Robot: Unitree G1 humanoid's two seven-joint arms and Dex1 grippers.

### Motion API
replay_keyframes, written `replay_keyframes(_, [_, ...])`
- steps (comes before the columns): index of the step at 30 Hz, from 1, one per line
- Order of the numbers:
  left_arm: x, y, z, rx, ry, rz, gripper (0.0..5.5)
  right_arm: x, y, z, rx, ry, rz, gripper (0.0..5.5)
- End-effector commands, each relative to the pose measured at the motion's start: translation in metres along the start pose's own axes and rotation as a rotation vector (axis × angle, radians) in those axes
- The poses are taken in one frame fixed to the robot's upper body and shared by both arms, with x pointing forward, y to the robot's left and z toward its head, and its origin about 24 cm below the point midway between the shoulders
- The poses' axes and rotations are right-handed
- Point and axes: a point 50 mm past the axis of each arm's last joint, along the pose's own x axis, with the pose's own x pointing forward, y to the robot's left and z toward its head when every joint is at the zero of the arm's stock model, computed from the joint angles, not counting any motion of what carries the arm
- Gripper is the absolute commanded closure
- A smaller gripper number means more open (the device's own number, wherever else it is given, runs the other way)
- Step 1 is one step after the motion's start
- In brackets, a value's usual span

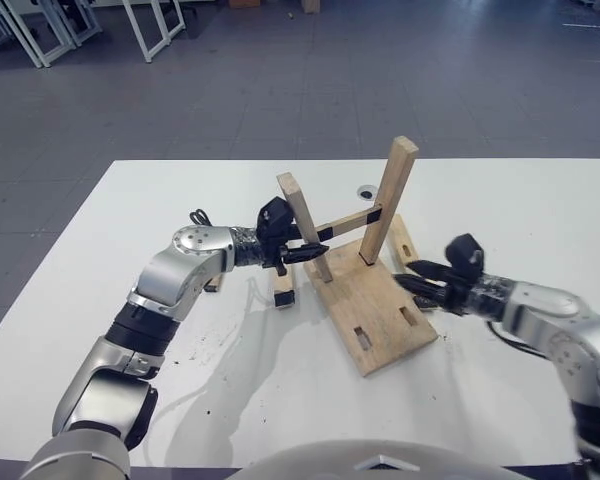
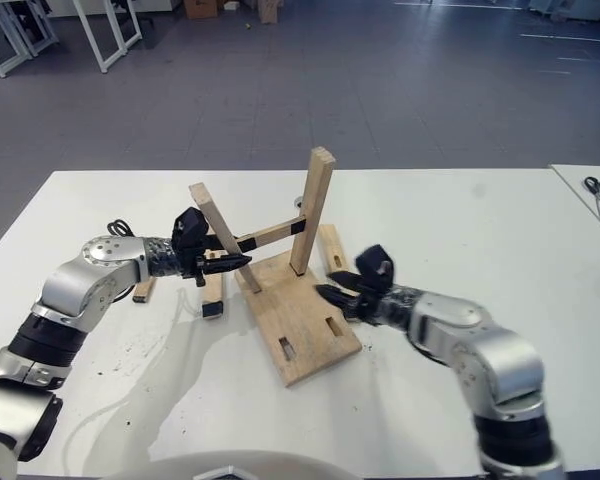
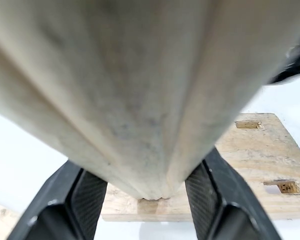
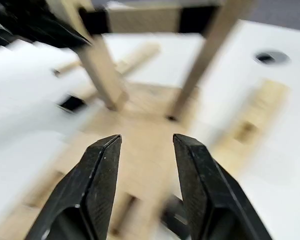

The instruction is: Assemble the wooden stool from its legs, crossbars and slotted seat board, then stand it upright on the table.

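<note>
Stiff, light leg [image 1: 295,203] clamped low by left hand [image 1: 302,252]; right hand [image 1: 412,284] spread empty beside seat board [image 1: 380,325]; joints judged loose.

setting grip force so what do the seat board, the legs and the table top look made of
Seat board: pale bare-looking wood, matte, grain and cut slots showing. Legs: same light wood, square-sawn, matte. Table top: smooth white, probably laminate or painted board; the look leaves it open.
</note>
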Motion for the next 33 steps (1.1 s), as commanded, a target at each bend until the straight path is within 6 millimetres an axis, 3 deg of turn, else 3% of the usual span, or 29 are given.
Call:
replay_keyframes(1, [-0.020,-0.010,-0.093,-0.086,0.473,0.028,3.44,0.022,-0.059,0.041,-0.130,-0.099,-0.477,3.62])
replay_keyframes(3, [-0.017,-0.009,-0.091,-0.071,0.468,0.014,3.44,0.064,-0.028,0.065,-0.146,-0.197,-0.397,3.62])
replay_keyframes(5, [-0.012,-0.008,-0.088,-0.055,0.466,-0.010,3.44,0.096,0.030,0.088,-0.172,-0.319,-0.188,3.62])
replay_keyframes(7, [-0.008,-0.008,-0.085,-0.033,0.476,-0.040,3.44,0.099,0.099,0.104,-0.131,-0.462,0.147,3.62])
replay_keyframes(9, [-0.006,-0.006,-0.084,-0.017,0.486,-0.061,3.44,0.088,0.131,0.101,-0.106,-0.502,0.344,3.62])
replay_keyframes(11, [-0.005,-0.004,-0.084,-0.002,0.487,-0.086,3.44,0.082,0.121,0.090,-0.107,-0.467,0.326,3.62])
replay_keyframes(14, [-0.007,0.004,-0.076,0.050,0.421,-0.141,3.44,0.068,0.077,0.069,-0.132,-0.359,0.209,3.62])
replay_keyframes(16, [-0.011,0.010,-0.064,0.113,0.343,-0.208,3.44,0.048,0.059,0.046,-0.193,-0.240,0.276,3.62])
replay_keyframes(19, [-0.011,0.021,-0.043,0.215,0.263,-0.271,3.44,0.023,0.066,0.005,-0.242,-0.020,0.537,3.62])
replay_keyframes(21, [-0.006,0.028,-0.031,0.260,0.240,-0.272,3.44,0.022,0.073,-0.012,-0.230,0.039,0.610,3.62])
replay_keyframes(28, [0.012,0.036,-0.002,0.335,0.100,-0.238,3.44,0.030,0.086,-0.037,-0.175,0.085,0.619,3.62])
replay_keyframes(29, [0.015,0.038,0.001,0.343,0.085,-0.220,3.06,0.030,0.087,-0.039,-0.171,0.088,0.614,3.64])
replay_keyframes(33, [0.013,0.046,0.014,0.374,0.044,-0.159,2.42,0.030,0.086,-0.041,-0.168,0.088,0.597,3.64])
